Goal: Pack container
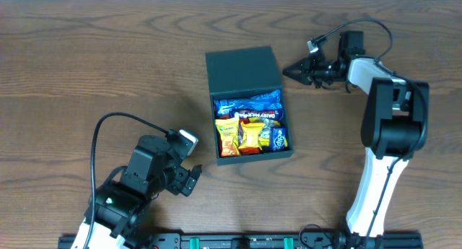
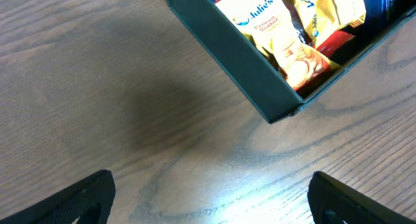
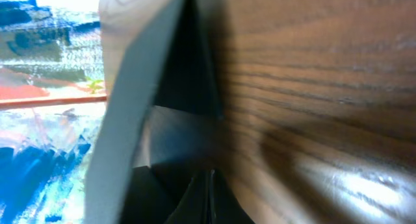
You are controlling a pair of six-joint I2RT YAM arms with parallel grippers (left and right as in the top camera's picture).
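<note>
Overhead: right jaws closed beside container [image 1: 242, 70]; left jaws wide.

Bright even light, glare on table [image 2: 242, 193], right wrist view blurred

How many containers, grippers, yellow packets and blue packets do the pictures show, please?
Container: 1
Grippers: 2, left gripper and right gripper
Yellow packets: 2, left yellow packet and middle yellow packet
Blue packets: 2, top blue packet and right blue packet
Total: 7; others may lie hidden.
</note>
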